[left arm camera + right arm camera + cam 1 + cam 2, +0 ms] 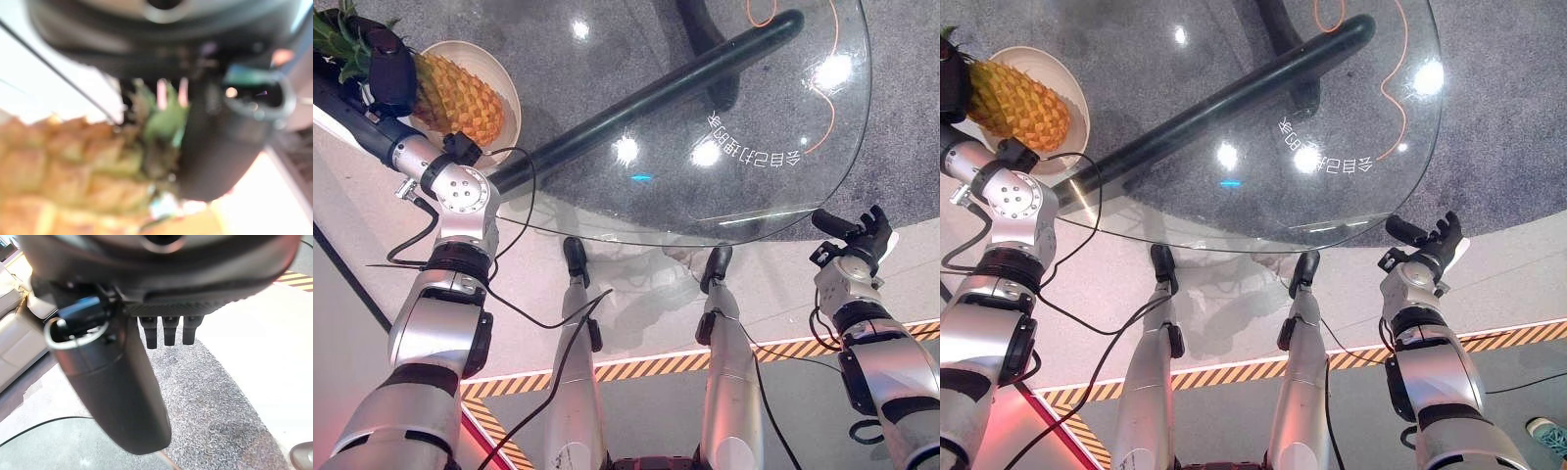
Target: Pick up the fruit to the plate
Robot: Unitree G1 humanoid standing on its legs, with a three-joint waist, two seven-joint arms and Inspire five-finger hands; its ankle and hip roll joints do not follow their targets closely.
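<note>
A yellow-brown pineapple (460,98) with a green crown lies on its side in a cream plate (504,83) at the far left of the glass table. My left hand (389,67) sits over the crown end of the fruit. In the left wrist view the leaves (164,122) and scaly body (63,171) lie just past the thumb (220,147), and the fingers are wrapped round the crown end of the fruit. My right hand (1430,240) hangs off the table's near right edge over the floor, with its fingers (168,330) straight and empty.
The round glass table (783,196) has a black tube (646,98) running under it from the plate toward the far right. Grey carpet lies below. Yellow-black striped tape (636,367) crosses the floor near me. A person's shoe (1547,431) is at the lower right.
</note>
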